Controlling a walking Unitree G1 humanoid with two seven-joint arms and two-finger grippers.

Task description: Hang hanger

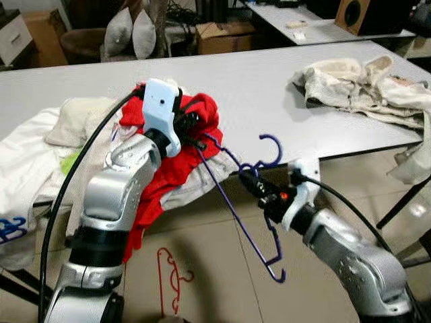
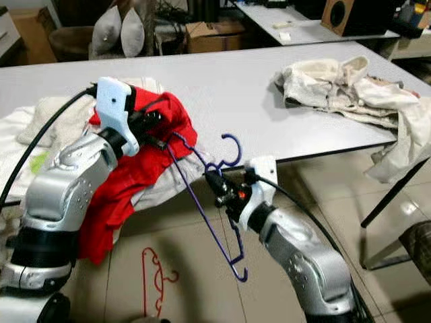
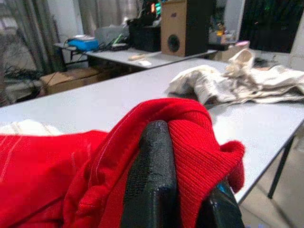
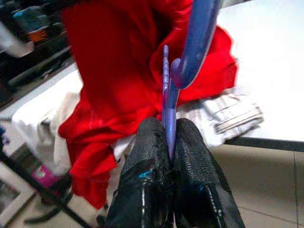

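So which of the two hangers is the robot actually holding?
The purple wire hanger, pinched in the right tool beside the table edge. The thin red hanger lies untouched on the tiled floor.

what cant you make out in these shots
- Far end of the purple hanger: left eye view, hidden among the red shirt folds by the left gripper.
- Red hanger on the floor: cut off by the bottom edge.
- Right gripper wrist view: background blurred.

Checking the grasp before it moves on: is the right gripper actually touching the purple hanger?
Touching. In the right wrist view the right gripper has its two black fingers shut on the thin bar of the purple hanger, no gap showing.
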